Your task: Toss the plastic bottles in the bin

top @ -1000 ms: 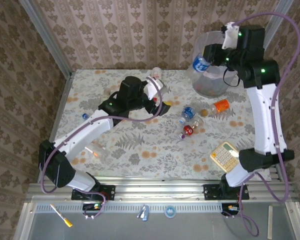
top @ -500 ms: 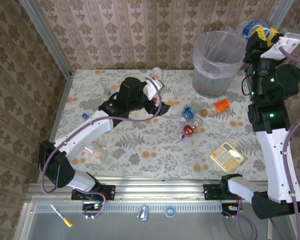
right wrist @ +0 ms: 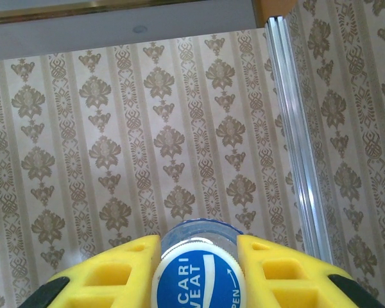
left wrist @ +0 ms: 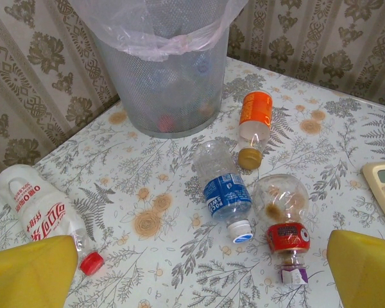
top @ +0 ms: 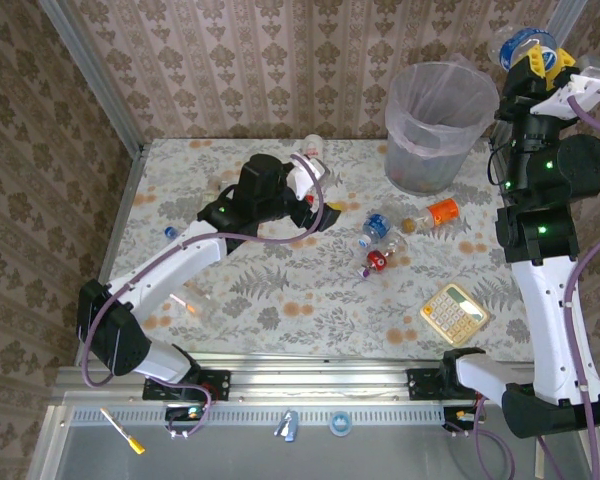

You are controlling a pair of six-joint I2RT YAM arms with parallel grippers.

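Fingers of the right gripper (top: 533,65) are clamping a blue-labelled bottle (top: 525,45), holding it aloft just right of the bin (top: 420,160). The left gripper (top: 313,195) is hanging wide open and empty, well left of the bin. Loose bottles (top: 377,224) are lying on the tabletop (top: 280,290) in front of the bin.

Bright, even, diffuse light is filling the scene, leaving only faint, soft shadows under the arms on the table (top: 280,300). The left gripper (left wrist: 192,279) is showing its yellow fingertips (left wrist: 29,269) blurred in the near corners, while the plastic bottles (left wrist: 224,196) beyond are rendering sharp.
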